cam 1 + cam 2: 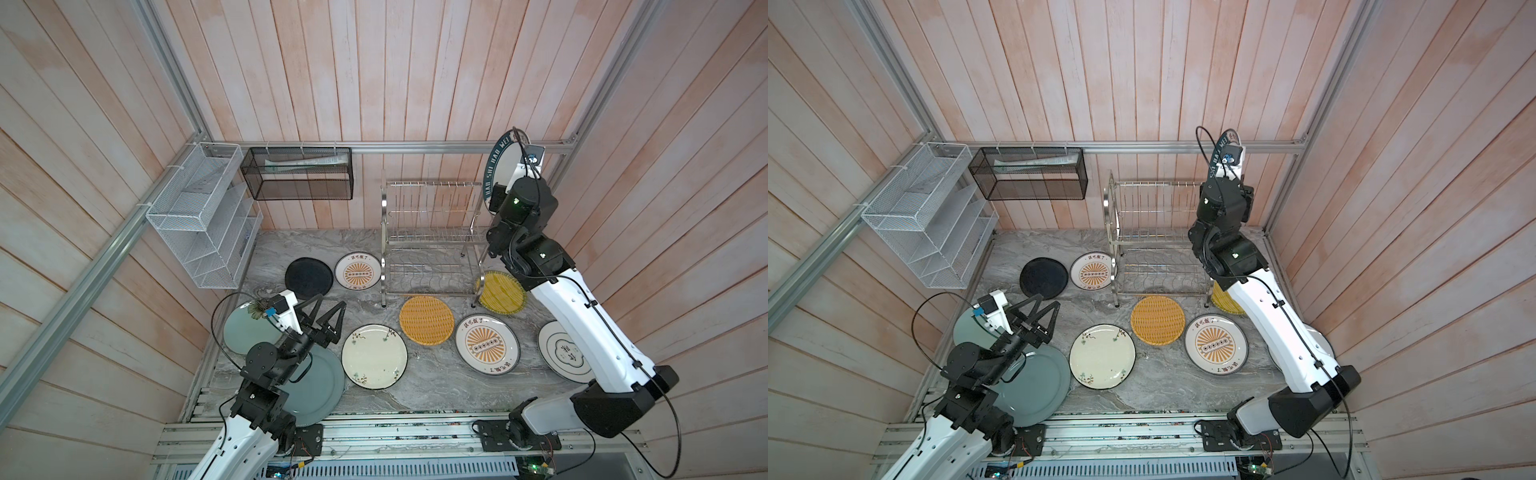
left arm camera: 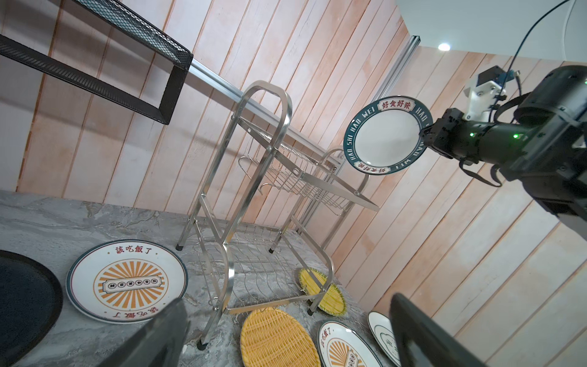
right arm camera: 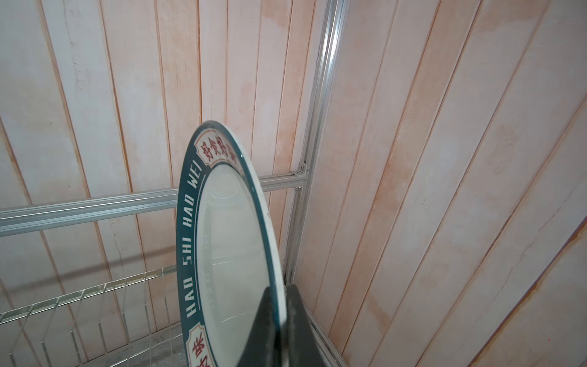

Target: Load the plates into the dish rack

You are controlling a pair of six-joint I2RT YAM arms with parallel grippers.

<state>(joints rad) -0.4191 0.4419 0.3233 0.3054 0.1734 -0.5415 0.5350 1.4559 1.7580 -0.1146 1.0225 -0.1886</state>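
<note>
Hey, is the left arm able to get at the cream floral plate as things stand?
Probably yes. The left hand is open and empty, hovering near the cream floral plate, which lies flat on the table with nothing on or over it. Its low rim may be awkward to grip.

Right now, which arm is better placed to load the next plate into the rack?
Right. The right gripper holds the teal-rimmed plate upright near the rack's top; the left gripper is open, empty and farther away.
</note>
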